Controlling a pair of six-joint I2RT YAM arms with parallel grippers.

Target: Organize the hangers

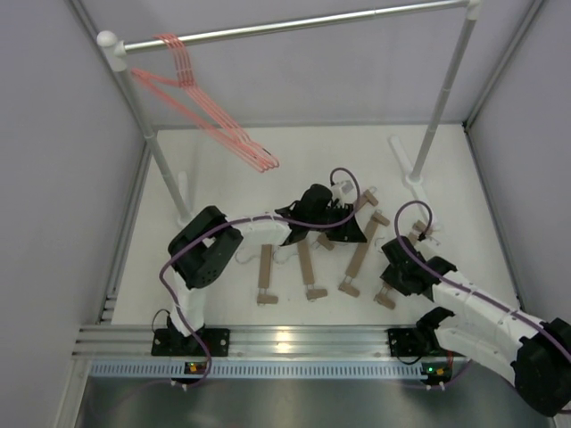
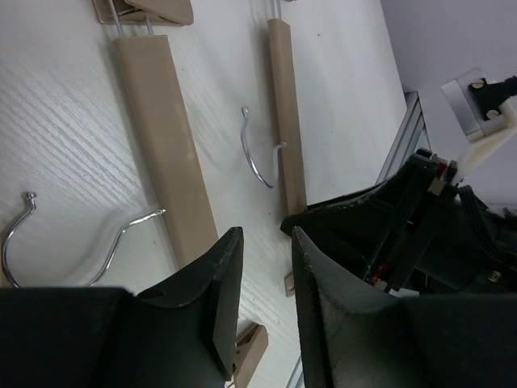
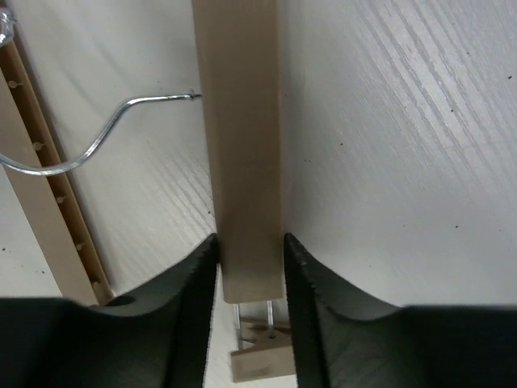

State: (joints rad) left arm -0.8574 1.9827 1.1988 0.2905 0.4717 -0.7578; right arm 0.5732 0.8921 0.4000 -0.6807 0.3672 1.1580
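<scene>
Several pink wire hangers [image 1: 192,89] hang on the silver rail [image 1: 303,22] at the back left. Several tan wooden bar hangers [image 1: 265,267] lie on the white table. My left gripper [image 1: 343,227] hovers low over them; its jaws [image 2: 265,242] stand slightly apart with only table between them, beside a wooden bar [image 2: 166,145] and a second one [image 2: 287,113]. My right gripper [image 1: 393,278] has its fingers pressed on both sides of the end of a wooden bar hanger [image 3: 241,145], whose clip [image 3: 262,356] shows below the jaws.
The rail's white posts [image 1: 437,107] stand at the back left and back right. Loose silver hooks [image 2: 258,158] jut from the bars. Another wooden bar [image 3: 48,210] lies left of the right gripper. The right arm [image 2: 420,218] is close to the left gripper.
</scene>
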